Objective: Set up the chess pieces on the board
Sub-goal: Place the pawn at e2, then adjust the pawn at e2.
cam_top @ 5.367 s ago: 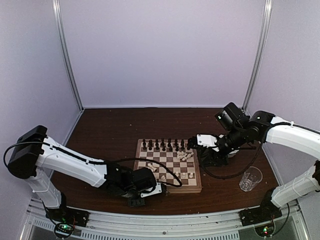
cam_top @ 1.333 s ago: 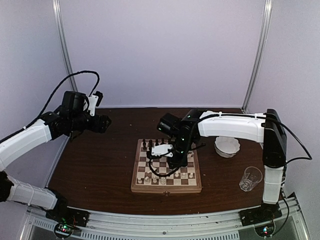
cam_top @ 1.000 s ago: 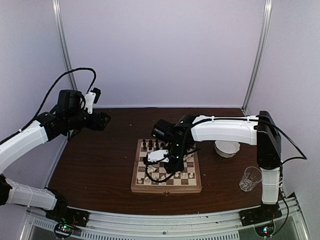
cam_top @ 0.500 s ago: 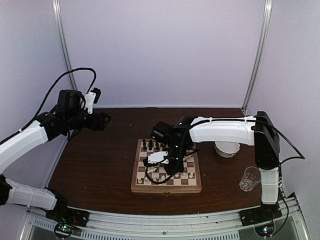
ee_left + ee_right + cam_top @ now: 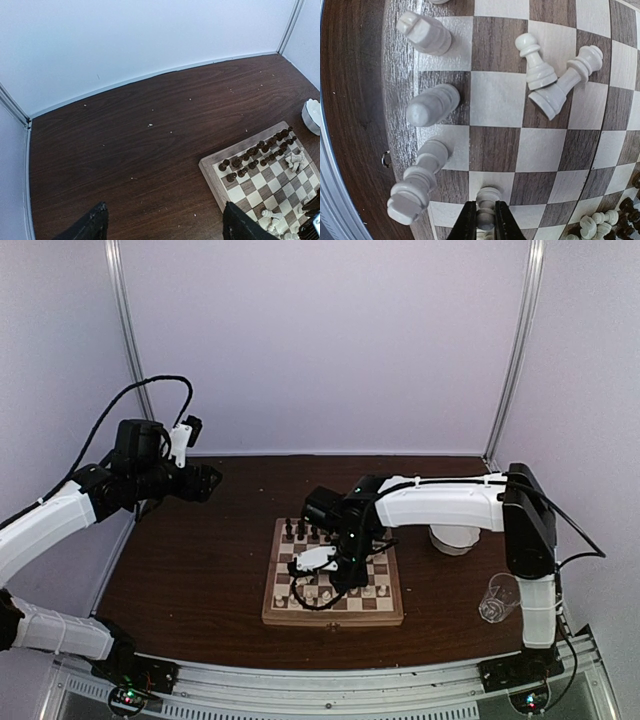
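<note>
The board (image 5: pixel 330 618) lies mid-table, with dark chess pieces (image 5: pixel 320 532) in its far rows and white ones near. My right gripper (image 5: pixel 328 580) is low over the near middle squares. In the right wrist view it (image 5: pixel 485 222) is shut on an upright white pawn (image 5: pixel 487 200) that stands on a light square. Other white pieces (image 5: pixel 432 105) stand along the border (image 5: pixel 395 65), and two (image 5: pixel 567 85) lean together. My left gripper (image 5: pixel 205 483) hangs high at far left, open (image 5: pixel 167 227) over bare table, with the board's corner (image 5: pixel 212 167) to its right.
A white scalloped bowl (image 5: pixel 453 537) sits right of the board and shows in the left wrist view (image 5: pixel 312 115). A clear plastic cup (image 5: pixel 500 597) stands near the right arm's base. Walls close the table in at the back and sides.
My right gripper has shifted slightly left and down over the board's near rows, pawn in its fingers. The left arm, earlier low at the board's near edge, has stayed raised at far left.
</note>
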Motion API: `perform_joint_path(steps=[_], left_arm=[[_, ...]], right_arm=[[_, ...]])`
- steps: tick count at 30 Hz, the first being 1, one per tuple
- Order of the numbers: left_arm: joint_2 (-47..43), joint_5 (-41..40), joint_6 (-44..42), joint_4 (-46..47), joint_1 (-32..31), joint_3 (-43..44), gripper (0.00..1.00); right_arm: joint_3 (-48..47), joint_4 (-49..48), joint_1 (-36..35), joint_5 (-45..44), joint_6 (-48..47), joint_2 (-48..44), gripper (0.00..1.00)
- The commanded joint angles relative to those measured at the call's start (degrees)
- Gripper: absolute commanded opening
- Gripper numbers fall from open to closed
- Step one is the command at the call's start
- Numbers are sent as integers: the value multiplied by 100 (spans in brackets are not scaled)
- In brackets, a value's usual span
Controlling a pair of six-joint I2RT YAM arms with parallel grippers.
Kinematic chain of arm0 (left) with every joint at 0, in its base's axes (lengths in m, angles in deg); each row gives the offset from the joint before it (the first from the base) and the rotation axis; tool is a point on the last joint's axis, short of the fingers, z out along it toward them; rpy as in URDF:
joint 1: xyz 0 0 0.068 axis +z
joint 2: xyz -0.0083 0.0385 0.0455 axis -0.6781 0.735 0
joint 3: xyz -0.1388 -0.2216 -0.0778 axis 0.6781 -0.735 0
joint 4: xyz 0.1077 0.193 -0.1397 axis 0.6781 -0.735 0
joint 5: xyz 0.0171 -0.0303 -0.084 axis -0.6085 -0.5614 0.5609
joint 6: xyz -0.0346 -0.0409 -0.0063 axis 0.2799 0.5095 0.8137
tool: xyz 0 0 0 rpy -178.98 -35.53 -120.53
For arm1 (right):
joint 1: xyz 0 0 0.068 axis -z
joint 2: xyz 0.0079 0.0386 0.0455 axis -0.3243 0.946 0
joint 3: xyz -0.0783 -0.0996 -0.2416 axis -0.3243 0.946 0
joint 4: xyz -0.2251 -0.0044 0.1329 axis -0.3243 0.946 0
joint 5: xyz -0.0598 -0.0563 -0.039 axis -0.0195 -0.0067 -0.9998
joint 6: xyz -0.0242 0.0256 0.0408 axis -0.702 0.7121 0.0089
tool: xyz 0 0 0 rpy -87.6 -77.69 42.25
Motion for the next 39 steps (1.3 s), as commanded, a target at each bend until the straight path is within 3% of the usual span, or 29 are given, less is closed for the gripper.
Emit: perform_joint_path(steps=[1,4,9,17,27,39], left_arm=[[-59,90,-76,221,33,42,79],[-56,95,-76,224,33,42,79],[-49,114,-75,219,33,42,79],[-47,147,-75,220,33,42,79],[24,245,-67,211,33,51,79],[47,237,-79,204,33,50,79]], right_arm=[[-92,95,-68,-21,-25,87,12],[-102,83,-69,-21,-15,96,13],[-110,84,-70,-23,20,68,25],[-227,215,-78,-63,57,-138,28],[119,194,-12,33,-14,-1043,32],[280,-51,-25,296,-90,-406,41]])
